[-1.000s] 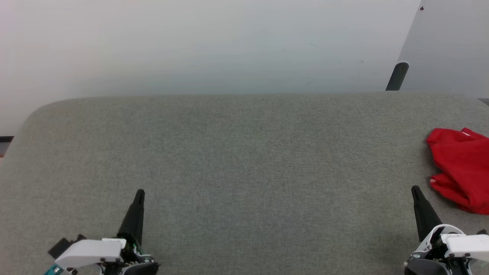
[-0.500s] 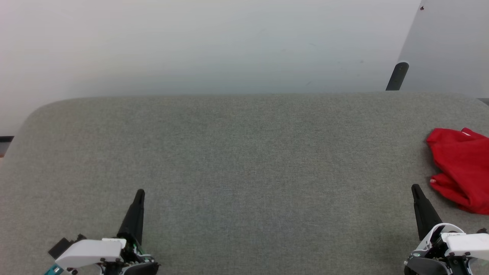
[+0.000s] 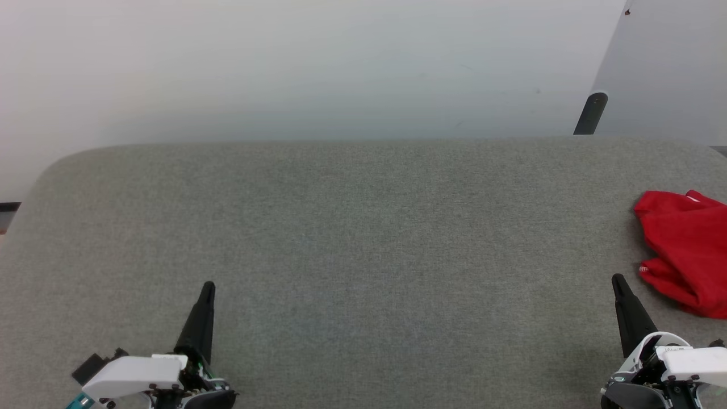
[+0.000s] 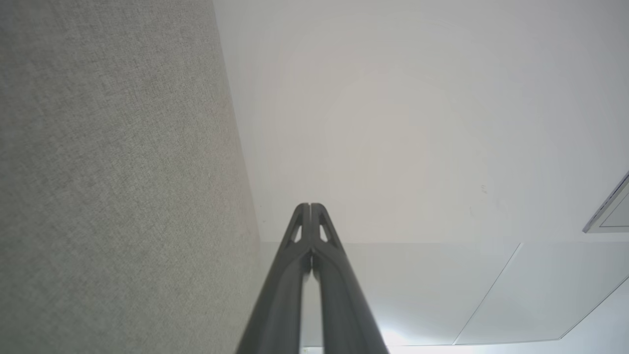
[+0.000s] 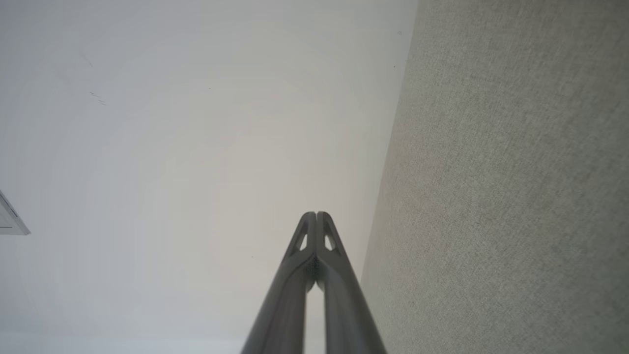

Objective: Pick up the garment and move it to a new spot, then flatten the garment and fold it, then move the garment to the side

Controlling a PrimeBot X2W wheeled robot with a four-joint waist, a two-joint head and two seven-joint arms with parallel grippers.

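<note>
Hardly anything has moved in the last second. The right fingers (image 3: 618,282) have barely stirred, and the red jersey (image 3: 684,255) lies as it did. It is a loose bunch on the grey desk (image 3: 363,238), just beyond those fingers and to their right, near but not touching, and partly cut off by the picture's edge. So the task stands still, I'd say; a heap off to the side suits a jersey waiting to be fetched or one already set aside. From the head, each pair reads as one dark spike, with the left fingers (image 3: 208,287) well apart from the cloth. The wrist views settle the grip: both pairs are pressed tip to tip and hold nothing, with desk alongside and pale wall (image 5: 172,147) ahead.
</note>
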